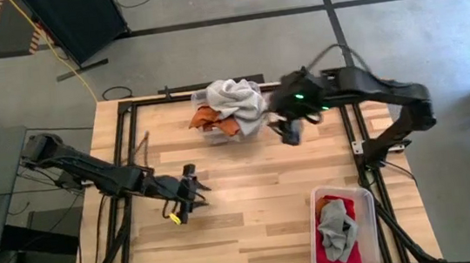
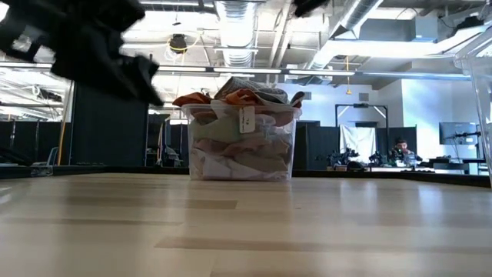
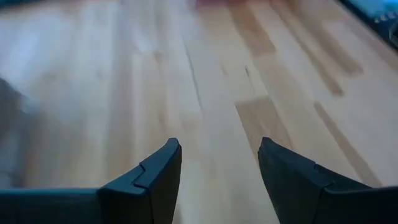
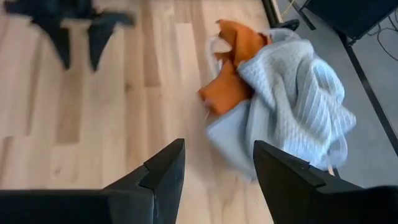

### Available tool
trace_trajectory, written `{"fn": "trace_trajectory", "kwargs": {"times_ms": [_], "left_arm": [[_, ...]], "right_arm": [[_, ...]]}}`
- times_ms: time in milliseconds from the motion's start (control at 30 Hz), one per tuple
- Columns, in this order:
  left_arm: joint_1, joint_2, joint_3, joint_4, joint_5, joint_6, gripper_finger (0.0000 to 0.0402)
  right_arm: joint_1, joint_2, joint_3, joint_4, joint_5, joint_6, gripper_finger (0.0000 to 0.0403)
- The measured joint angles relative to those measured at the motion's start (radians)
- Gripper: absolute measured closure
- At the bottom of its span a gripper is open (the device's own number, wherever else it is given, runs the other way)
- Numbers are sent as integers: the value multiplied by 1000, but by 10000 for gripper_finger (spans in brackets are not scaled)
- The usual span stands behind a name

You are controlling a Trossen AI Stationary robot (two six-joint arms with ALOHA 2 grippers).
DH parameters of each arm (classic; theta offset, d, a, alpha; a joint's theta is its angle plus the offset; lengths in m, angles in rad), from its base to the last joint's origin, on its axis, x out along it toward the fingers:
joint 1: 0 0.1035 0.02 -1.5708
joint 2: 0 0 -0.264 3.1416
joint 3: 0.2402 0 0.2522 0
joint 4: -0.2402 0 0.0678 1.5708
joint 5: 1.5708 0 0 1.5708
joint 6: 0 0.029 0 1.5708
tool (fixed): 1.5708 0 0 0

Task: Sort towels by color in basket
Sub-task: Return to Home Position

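Observation:
A clear plastic bin (image 1: 218, 133) at the table's far middle is heaped with towels: a grey-white towel (image 1: 236, 101) on top and a rust-orange towel (image 1: 209, 118) hanging over its left rim. In the low view the bin (image 2: 242, 146) shows tan and beige cloths inside. A second clear bin (image 1: 343, 229) at the near right holds a grey towel (image 1: 337, 226) on a red one (image 1: 326, 249). My right gripper (image 1: 290, 134) is open and empty, just right of the heaped bin. My left gripper (image 1: 191, 197) is open and empty over bare table at the middle left.
Bare wooden tabletop (image 1: 260, 199) lies between the two bins. Black frame rails (image 1: 124, 161) run along the table's left and right sides. A black cart and cables stand on the floor beyond the far edge.

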Motion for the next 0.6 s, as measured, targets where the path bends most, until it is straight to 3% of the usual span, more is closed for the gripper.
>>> {"fn": "trace_trajectory", "kwargs": {"times_ms": [167, 333, 600], "left_arm": [[1, -174, 0, -38, -54, 46, 198], [1, -323, 0, -113, -110, 53, 198], [1, -465, -2, -225, -155, 36, 198]], "right_arm": [[122, -120, 0, -92, 79, 92, 184], [295, -208, 1, -136, 224, 181, 184], [584, -276, -47, -191, 464, 321, 184]]}}
